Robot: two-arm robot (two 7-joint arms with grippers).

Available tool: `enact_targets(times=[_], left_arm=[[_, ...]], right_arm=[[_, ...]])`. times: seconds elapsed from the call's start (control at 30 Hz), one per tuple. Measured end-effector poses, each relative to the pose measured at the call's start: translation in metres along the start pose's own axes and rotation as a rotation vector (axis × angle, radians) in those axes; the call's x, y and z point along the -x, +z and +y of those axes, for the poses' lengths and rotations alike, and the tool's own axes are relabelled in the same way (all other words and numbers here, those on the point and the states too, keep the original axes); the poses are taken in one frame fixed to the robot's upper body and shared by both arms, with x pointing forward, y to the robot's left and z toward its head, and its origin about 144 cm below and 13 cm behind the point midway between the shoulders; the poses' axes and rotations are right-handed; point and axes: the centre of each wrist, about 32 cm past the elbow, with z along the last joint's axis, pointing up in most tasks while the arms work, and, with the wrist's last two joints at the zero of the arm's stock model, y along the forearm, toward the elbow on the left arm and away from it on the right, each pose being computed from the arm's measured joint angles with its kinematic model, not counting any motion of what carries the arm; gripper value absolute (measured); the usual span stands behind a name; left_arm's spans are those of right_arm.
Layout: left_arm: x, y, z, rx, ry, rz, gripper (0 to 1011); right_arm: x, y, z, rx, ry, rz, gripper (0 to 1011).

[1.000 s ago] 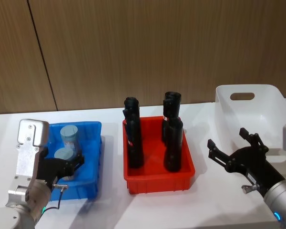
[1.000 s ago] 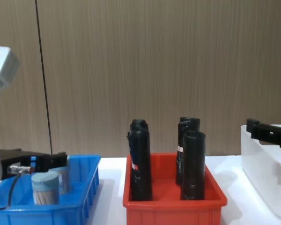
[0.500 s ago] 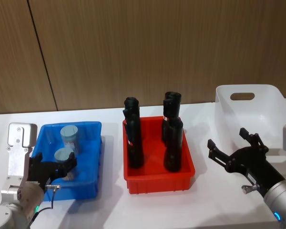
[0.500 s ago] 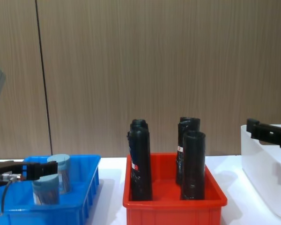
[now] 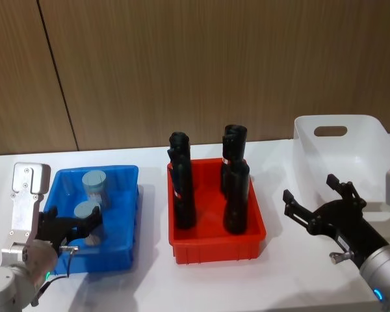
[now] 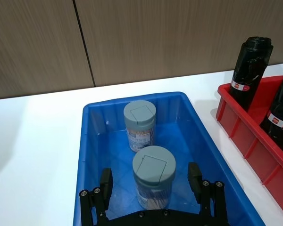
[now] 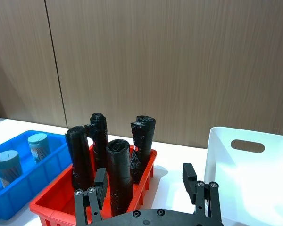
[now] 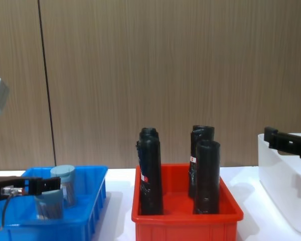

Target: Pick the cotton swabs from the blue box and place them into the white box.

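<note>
Black left hand gapes around the near cotton swabs without touching.

The head camera looked down over the table; the chest camera sat low, facing the wall. Both caught the red bin. The left wrist camera hung close over the blue box; the right wrist camera faced the white box.

the left gripper and the right gripper are matte black with slim fingers and small silver screws at the knuckles, the left on a boxy silver-grey wrist block trailing a thin black metal-tipped cable.
</note>
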Motion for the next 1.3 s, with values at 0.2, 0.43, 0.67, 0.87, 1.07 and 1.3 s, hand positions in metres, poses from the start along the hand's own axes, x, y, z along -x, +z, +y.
enact_targets(times=[0.2,0.43,0.67,0.87,1.07,1.3], left_arm=[[-0.005,0.001,-0.008,-0.015,-0.003,-0.007,1004],[-0.008,0.002,-0.014,-0.024,-0.013,-0.012,1004],[-0.011,0.001,-0.020,-0.030,-0.033,-0.017,1004],[-0.013,0.000,-0.026,-0.036,-0.054,-0.022,1004],[-0.016,-0.003,-0.031,-0.045,-0.071,-0.023,1004],[-0.018,-0.007,-0.036,-0.054,-0.086,-0.023,1004]], right_arm=[[0.000,0.000,0.000,0.000,0.000,0.000,1002],[0.000,0.000,0.000,0.000,0.000,0.000,1002],[0.000,0.000,0.000,0.000,0.000,0.000,1002],[0.000,0.000,0.000,0.000,0.000,0.000,1002],[0.000,0.000,0.000,0.000,0.000,0.000,1002],[0.000,0.000,0.000,0.000,0.000,0.000,1002]])
